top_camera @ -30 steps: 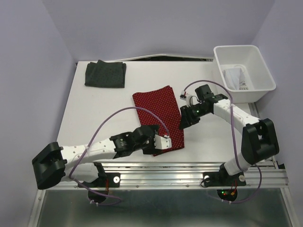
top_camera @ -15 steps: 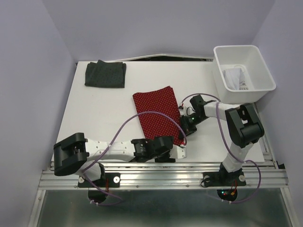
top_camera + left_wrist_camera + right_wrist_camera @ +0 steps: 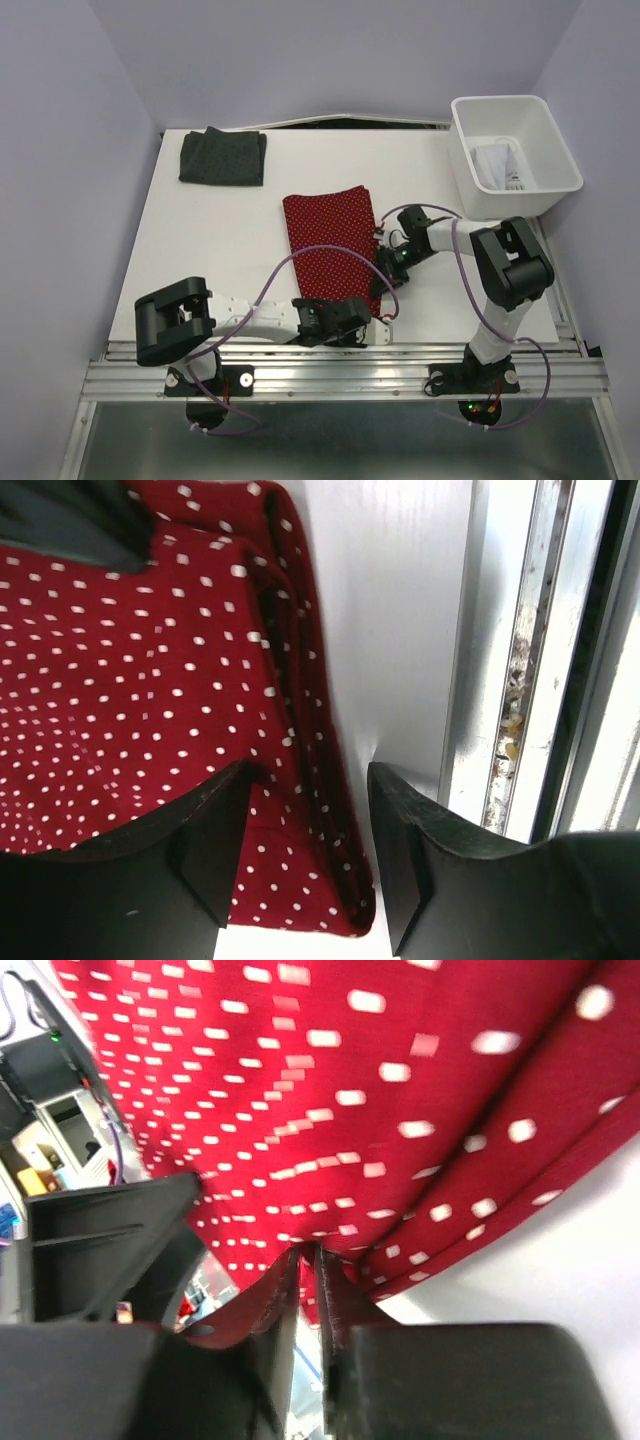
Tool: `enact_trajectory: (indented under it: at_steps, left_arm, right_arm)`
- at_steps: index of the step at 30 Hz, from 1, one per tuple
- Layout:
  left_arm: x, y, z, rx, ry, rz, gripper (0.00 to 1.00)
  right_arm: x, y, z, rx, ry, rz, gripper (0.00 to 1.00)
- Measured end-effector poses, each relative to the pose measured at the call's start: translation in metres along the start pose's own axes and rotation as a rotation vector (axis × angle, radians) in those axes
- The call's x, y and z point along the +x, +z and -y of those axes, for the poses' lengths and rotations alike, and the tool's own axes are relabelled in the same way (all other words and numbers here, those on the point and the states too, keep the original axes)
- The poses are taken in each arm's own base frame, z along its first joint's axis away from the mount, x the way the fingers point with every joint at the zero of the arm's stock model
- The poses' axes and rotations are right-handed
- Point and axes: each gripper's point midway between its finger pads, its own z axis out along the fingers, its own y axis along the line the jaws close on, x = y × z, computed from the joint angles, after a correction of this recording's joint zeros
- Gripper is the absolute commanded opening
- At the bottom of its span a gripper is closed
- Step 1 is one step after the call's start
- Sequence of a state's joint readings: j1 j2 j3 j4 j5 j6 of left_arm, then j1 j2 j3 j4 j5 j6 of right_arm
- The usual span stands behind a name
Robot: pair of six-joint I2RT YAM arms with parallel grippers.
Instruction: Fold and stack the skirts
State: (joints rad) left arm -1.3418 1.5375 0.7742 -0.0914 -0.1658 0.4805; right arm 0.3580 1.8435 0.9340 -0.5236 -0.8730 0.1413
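The red skirt with white dots (image 3: 330,245) lies folded in the middle of the table. My left gripper (image 3: 372,320) is open at its near right corner. In the left wrist view the red skirt (image 3: 130,680) has its folded edge between the spread jaws of my left gripper (image 3: 305,855). My right gripper (image 3: 384,268) is at the skirt's right edge. In the right wrist view my right gripper (image 3: 308,1270) is shut on a pinch of the red cloth (image 3: 300,1090). The dark charcoal skirt (image 3: 222,156) lies folded at the far left. The white skirt (image 3: 494,160) is in the bin.
The white plastic bin (image 3: 540,190) stands at the far right corner. The metal rail (image 3: 350,372) runs along the table's near edge, right beside my left gripper; it shows in the left wrist view (image 3: 520,660) too. Purple cables loop over the near half of the table.
My left gripper has swung right and down to the red skirt's near right corner. My right gripper has dropped onto the skirt's right edge and closed on it.
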Motion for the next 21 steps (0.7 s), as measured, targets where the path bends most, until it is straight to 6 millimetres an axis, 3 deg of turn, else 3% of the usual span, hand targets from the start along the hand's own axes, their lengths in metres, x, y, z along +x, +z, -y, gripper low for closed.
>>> enact_trajectory:
  at_steps: [2,3,5,11,15,16,17,20,21]
  left_arm:
    - [0.002,0.002,-0.001,-0.002,0.012,-0.001,0.54]
    - [0.005,0.002,-0.001,-0.005,0.021,-0.001,0.51]
    - [0.013,0.000,-0.003,-0.007,0.032,-0.009,0.42]
    - [0.049,-0.002,-0.024,-0.006,0.023,-0.068,0.11]
    - [0.083,-0.015,-0.041,-0.033,0.039,-0.105,0.07]
    - [0.096,-0.021,-0.047,-0.050,0.049,-0.116,0.08]
    - [0.110,-0.027,-0.054,-0.076,0.069,-0.134,0.17]
    - [0.156,-0.045,-0.077,-0.165,0.098,-0.197,0.53]
    - [0.169,-0.051,-0.085,-0.195,0.127,-0.224,0.74]
  right_arm:
    - [-0.005,-0.006,-0.006,-0.003,-0.022,0.024,0.34]
    - [-0.009,-0.010,-0.009,0.000,-0.036,0.041,0.46]
    - [-0.025,-0.025,-0.025,0.002,-0.095,0.106,0.52]
    - [-0.103,-0.080,-0.075,0.054,-0.343,0.335,0.50]
    - [-0.148,-0.090,-0.084,0.081,-0.417,0.399,0.43]
    - [-0.160,-0.088,-0.082,0.086,-0.428,0.404,0.43]
    - [-0.177,-0.084,-0.077,0.096,-0.433,0.408,0.43]
    - [-0.217,-0.063,-0.050,0.130,-0.428,0.400,0.41]
    - [-0.226,-0.055,-0.039,0.140,-0.420,0.392,0.40]
